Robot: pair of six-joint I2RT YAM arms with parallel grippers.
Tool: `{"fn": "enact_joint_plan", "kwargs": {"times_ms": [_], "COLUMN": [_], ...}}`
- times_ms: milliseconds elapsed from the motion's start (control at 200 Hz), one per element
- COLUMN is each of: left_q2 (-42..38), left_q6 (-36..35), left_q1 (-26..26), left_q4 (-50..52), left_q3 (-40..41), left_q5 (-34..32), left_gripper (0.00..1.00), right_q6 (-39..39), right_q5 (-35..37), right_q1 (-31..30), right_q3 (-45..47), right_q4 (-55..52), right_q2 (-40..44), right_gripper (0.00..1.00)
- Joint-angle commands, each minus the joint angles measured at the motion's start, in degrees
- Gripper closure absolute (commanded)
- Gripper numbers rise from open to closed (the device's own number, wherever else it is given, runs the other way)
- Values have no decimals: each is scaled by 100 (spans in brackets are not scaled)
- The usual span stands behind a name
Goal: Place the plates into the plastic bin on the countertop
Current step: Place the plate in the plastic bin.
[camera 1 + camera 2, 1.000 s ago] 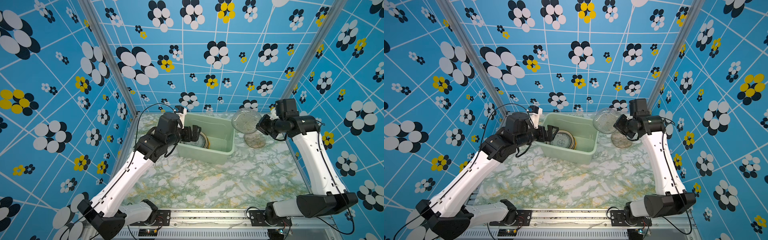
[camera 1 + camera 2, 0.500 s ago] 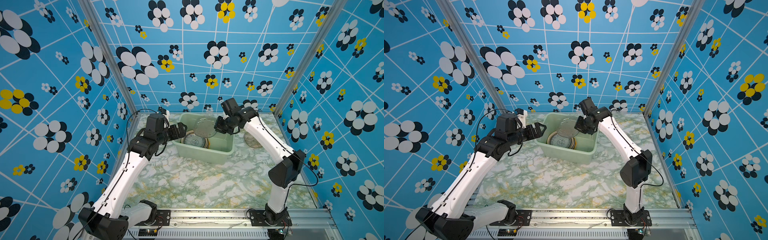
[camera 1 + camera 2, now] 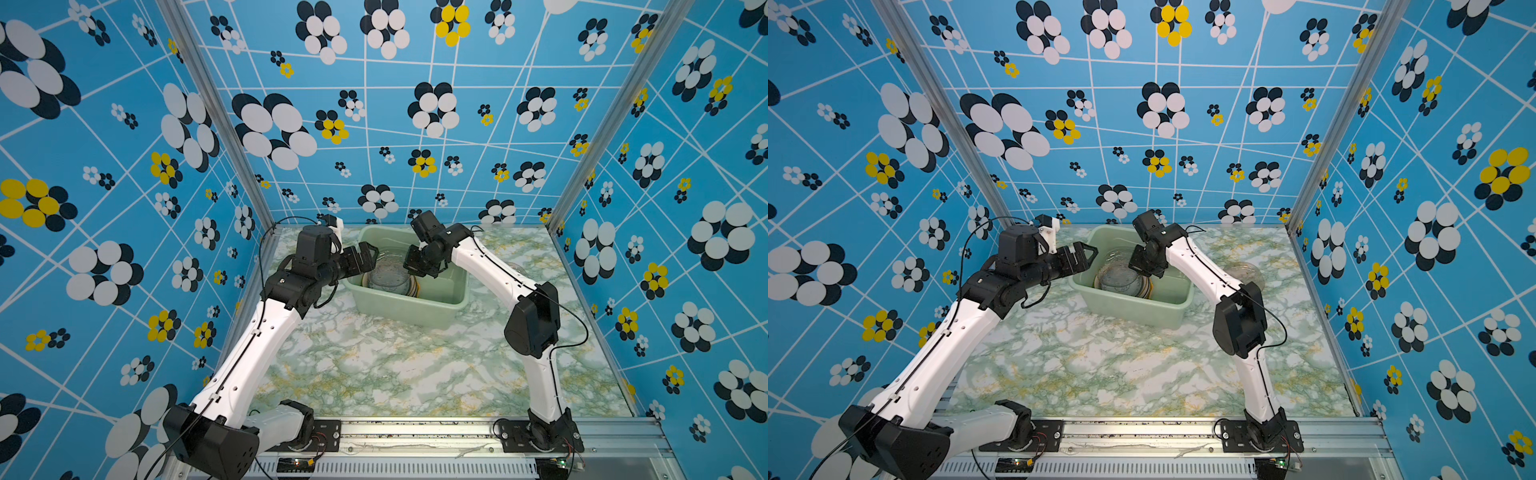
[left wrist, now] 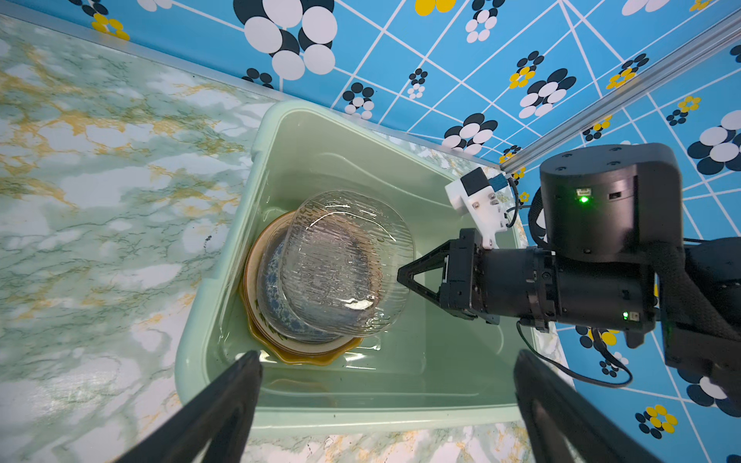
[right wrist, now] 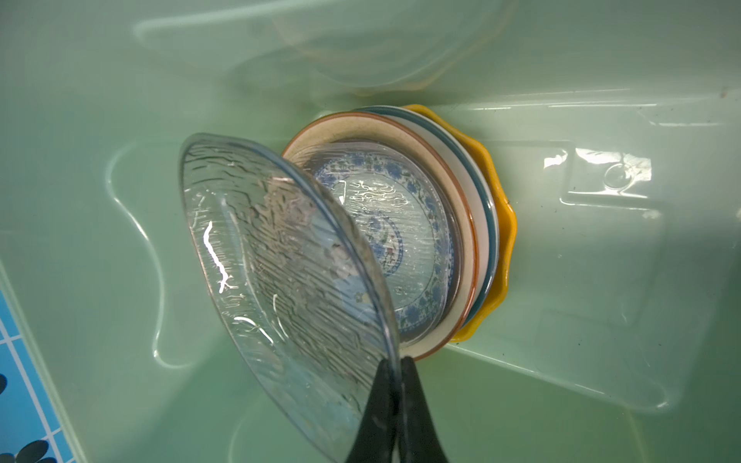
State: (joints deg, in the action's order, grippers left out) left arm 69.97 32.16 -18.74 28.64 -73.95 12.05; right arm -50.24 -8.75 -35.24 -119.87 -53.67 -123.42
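Right arm: is rising from the near edge to a raised elbow, then reaching back and leftward, its wrist dipping into the plastic bin (image 3: 407,309).
Right tool (image 5: 397,373): is pinching the rim of a clear glass plate (image 5: 280,260), jaws together on the glass.
Held plate: is hanging tilted inside the bin, over the stack; whether it is touching the stack cannot be told.
Stack: a clear glass plate is lying on top, with the blue-white plate, a cream plate (image 5: 381,130), a dark-rimmed plate (image 5: 490,224) and the yellow scalloped plate (image 5: 506,240) showing beneath.
Left arm: is leaning up from the near left corner, forearm levelled toward the bin.
Left tool (image 3: 1084,254): is hovering at the bin's left rim, jaws wide apart, holding nothing.
Bin: is sitting at the back of the surface (image 3: 395,365).
Second glass plate (image 3: 1252,272): is lying on the surface just right of the bin.
Change, right arm: a second ago it was stretched out right of the bin, holding the plate above the second glass plate; now it is folded in, with the plate down inside the bin.
Change, left arm: its tool was reaching over the bin's inside; now it is back at the rim.
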Motion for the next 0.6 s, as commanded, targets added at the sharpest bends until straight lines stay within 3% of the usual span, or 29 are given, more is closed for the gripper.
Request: {"fn": "enact_joint_plan", "kwargs": {"times_ms": [0,415,595], "left_q2": [25,209,218], "left_q6": [-68,-48,-13], "left_q1": [64,102,100], "left_q4": [-96,-83,-102], "left_q3": [-70,-177,-200], "left_q5": [78,113,113], "left_gripper": [1,1,1], "right_q6": [-97,-267,-284], "right_q5": [-150,-243,-241], "right_q1": [-5,-9,-13], "right_q3": [93,442,557], "right_q4": [171,502,568], "right_q2": [-280,-587,-604], "right_gripper": [100,100,88]}}
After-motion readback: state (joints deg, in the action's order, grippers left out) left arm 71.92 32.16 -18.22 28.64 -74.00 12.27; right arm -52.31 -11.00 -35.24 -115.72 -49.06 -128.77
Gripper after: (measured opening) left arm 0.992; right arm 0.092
